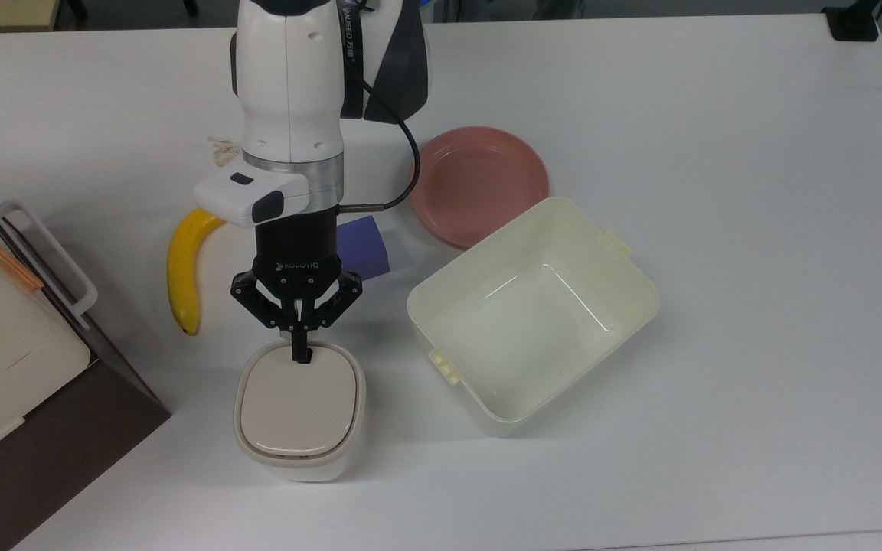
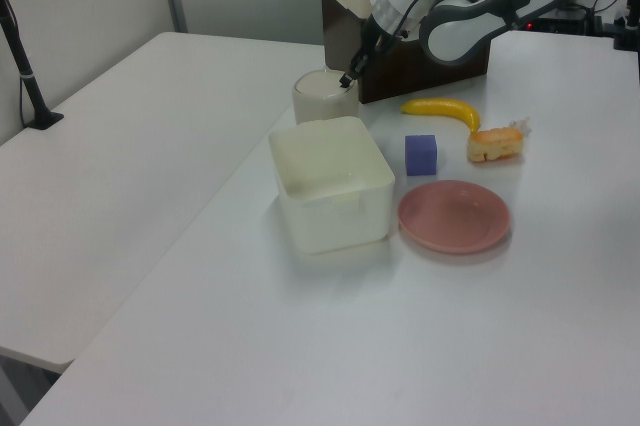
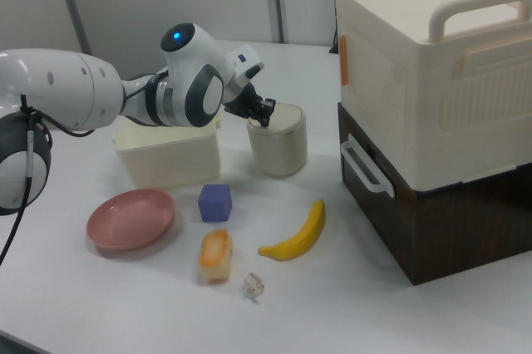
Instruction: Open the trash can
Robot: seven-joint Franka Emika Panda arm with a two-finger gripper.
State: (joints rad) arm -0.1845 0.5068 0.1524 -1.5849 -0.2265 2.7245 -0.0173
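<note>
Now, gripper [image 1: 302, 356]: fingers pressed together into one dark tip, holding nothing, pointing down.
Trash can [image 1: 299, 409]: on the white table [image 1: 717, 153], between the banana [image 1: 181, 272] and the cream tub [image 1: 533, 314]; lid down.
Key relation: tip sits at the lid's rim nearest the arm, probably on the push button, though contact is hard to confirm.

I counted one trash can [image 1: 299, 413], one tub [image 1: 533, 314] and one pink plate [image 1: 479, 184]. There was one banana [image 1: 181, 275], one purple block [image 1: 362, 245] and one bread piece [image 3: 214, 254].
</note>
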